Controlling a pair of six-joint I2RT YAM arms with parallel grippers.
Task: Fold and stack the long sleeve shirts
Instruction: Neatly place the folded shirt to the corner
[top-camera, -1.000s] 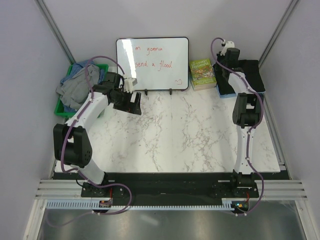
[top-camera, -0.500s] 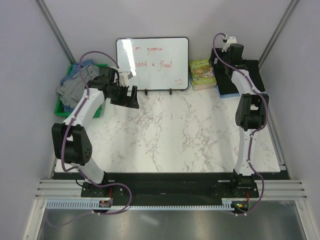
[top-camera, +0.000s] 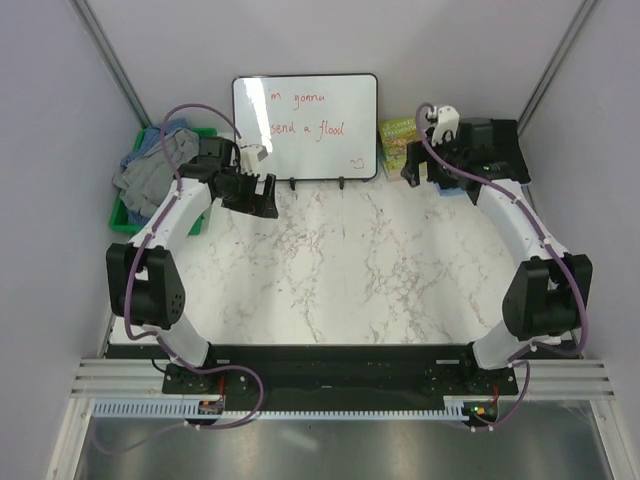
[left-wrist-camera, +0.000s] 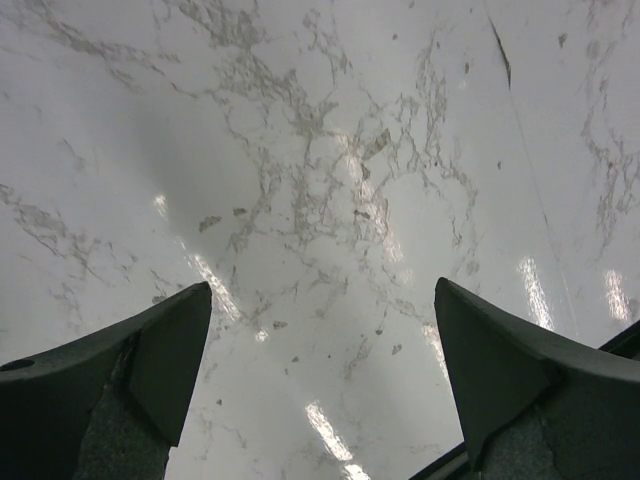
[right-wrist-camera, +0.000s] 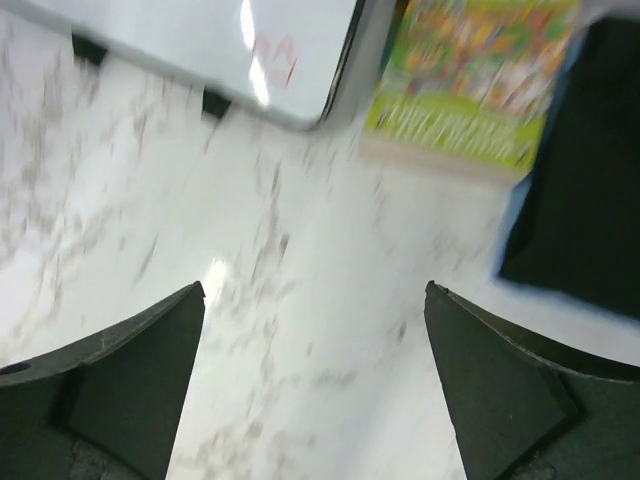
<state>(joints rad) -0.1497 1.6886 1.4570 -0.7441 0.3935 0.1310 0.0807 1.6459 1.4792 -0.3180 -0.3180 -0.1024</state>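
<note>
Right arm has pulled off the back-right corner within the last second. It stood tall over the black shirt (top-camera: 497, 140) and now has its fingers raised higher and its elbow swung out to the right. The right fingers (top-camera: 416, 167) have come forward and left to the near edge of the green-covered book (top-camera: 394, 131). Right wrist view is motion-blurred: fingers spread wide, nothing between them, bare counter (top-camera: 370, 270) below, with the book, a whiteboard (top-camera: 305, 125) corner and the black shirt's edge ahead. Black shirt lies flat and folded at back right, clear of the fingers. Reads as released onto the stack, with the arm retreating. Left arm shifted slightly back toward the whiteboard's lower-left foot early in that second, then barely moved. The left fingers (top-camera: 263, 192) hang over marble, spread apart and empty in the wrist view. Unfolded shirts sit heaped in the green bin (top-camera: 122, 216) at back left, a grey shirt (top-camera: 143, 182) on top and a blue shirt (top-camera: 163, 136) behind. Judgement: one shirt done, several left, and the next pick likely falls to the left arm, which is nearest the bin. Writing: the whiteboard in red marker reads "m gonna / send a flood", with a small squiggle at lower right. Book title too small and blurred to read. No brands legible.
</note>
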